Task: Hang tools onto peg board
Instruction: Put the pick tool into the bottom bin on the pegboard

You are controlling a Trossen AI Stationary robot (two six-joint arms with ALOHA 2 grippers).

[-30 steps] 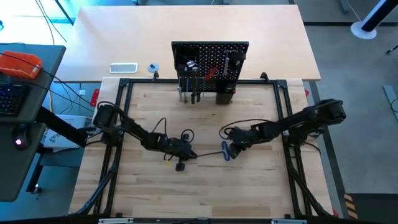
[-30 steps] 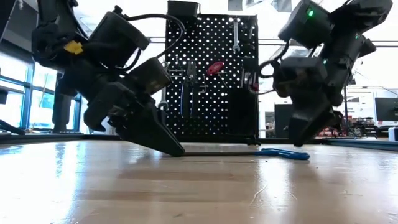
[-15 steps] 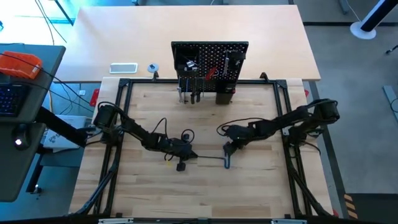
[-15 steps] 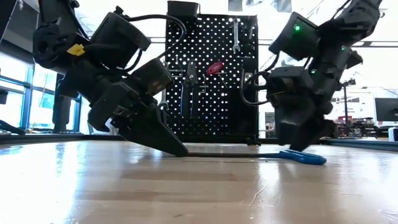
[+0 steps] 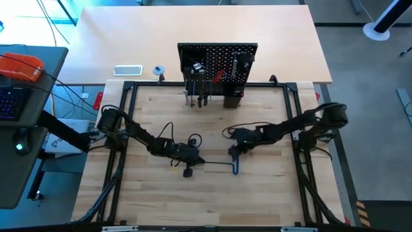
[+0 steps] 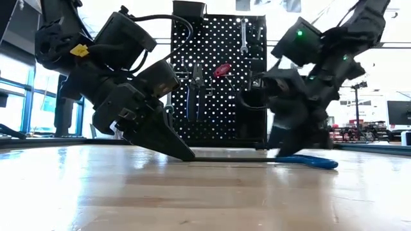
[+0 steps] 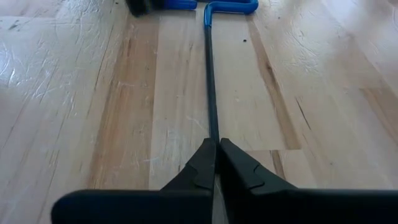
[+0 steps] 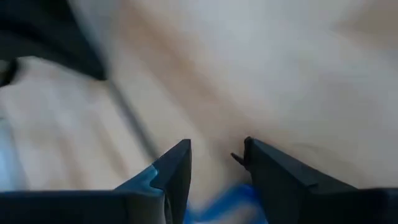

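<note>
A T hex key lies flat on the wooden table, its thin dark shaft [image 7: 210,81] ending in a blue handle [image 7: 231,6] [image 6: 309,161]. My left gripper [image 5: 200,161] [image 7: 216,144] is shut on the shaft's free end. My right gripper [image 5: 234,155] [image 8: 216,158] is open, its fingers standing on either side of the blue handle [image 8: 217,202]; I cannot tell whether they touch it. The black peg board [image 5: 217,61] [image 6: 218,83] stands upright at the far edge and carries a wrench [image 6: 243,35] and a red-handled screwdriver [image 6: 221,69]. My left gripper pinches the shaft's free end [image 7: 213,135] between its two fingertips. The fingers slant down from the table's left side and lie along the shaft. The key rests flat on the table, with its blue handle toward the right arm.
A black metal frame [image 5: 129,116] borders the wooden table. Behind it, on the pale far table, lie a white flat device [image 5: 127,70] and a small roll [image 5: 158,69]. Bare wood stretches in front of both arms toward the near edge.
My right gripper has come down and toward the table's left, onto the key's blue handle. My left gripper has stayed at the shaft's end.
</note>
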